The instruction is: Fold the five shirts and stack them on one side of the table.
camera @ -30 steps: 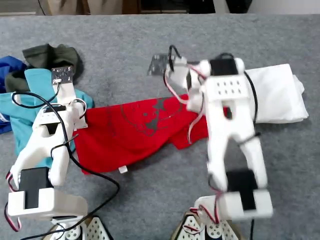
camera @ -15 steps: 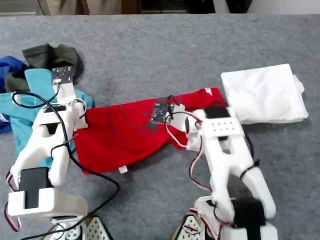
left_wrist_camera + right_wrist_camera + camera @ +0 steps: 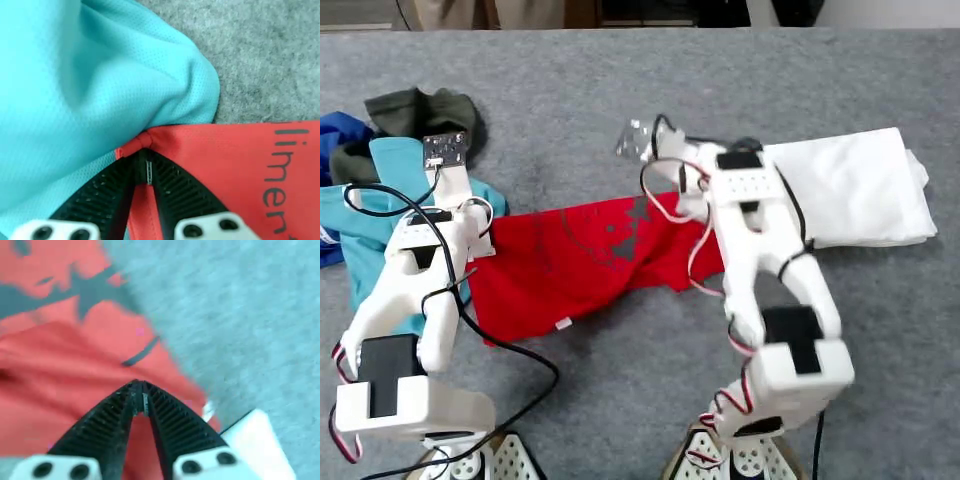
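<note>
Grey felt-covered table (image 3: 570,90)

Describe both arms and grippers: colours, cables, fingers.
The left arm and right arm are white shells with black servo blocks. Black cable loops along the left; red, white and black wires along the right. The left gripper and right gripper have black ribbed fingers on white bases.

The red shirt (image 3: 570,265) bears a dark grey print. Also a turquoise shirt (image 3: 380,200), dark green shirt (image 3: 420,108), blue shirt (image 3: 335,135) and white shirt (image 3: 860,190). Grey surface (image 3: 570,100).
</note>
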You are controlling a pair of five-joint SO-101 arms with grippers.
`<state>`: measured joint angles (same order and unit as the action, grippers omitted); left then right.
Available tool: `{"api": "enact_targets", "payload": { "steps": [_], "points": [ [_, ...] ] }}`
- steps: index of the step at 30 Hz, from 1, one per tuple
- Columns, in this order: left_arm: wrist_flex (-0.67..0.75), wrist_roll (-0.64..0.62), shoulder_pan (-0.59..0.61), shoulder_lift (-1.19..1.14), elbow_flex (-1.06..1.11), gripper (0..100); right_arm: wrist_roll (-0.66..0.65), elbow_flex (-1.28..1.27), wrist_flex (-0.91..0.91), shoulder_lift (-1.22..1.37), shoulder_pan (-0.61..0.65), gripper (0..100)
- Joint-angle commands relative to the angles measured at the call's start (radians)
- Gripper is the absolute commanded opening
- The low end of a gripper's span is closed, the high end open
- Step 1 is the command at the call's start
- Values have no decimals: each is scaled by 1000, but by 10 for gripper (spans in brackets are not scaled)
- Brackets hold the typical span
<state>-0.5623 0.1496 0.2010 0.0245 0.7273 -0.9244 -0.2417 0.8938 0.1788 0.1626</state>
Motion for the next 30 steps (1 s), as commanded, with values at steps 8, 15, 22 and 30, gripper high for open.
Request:
{"api": "enact_targets", "payload": {
  "steps": [8, 15, 22, 30],
  "points": [
    [-2, 11, 12, 1, -32, 19, 29, 351, 482, 25, -2, 2],
    [-2, 11, 12, 1, -32, 19, -83, -85, 466, -366, 2, 2],
    [-2, 11, 12, 1, -31, 19, -98, -555, 203, -559, 8, 2],
    [-2, 11, 12, 1, -32, 19, -114, -743, 2, -568, 10, 184]
  ]
}}
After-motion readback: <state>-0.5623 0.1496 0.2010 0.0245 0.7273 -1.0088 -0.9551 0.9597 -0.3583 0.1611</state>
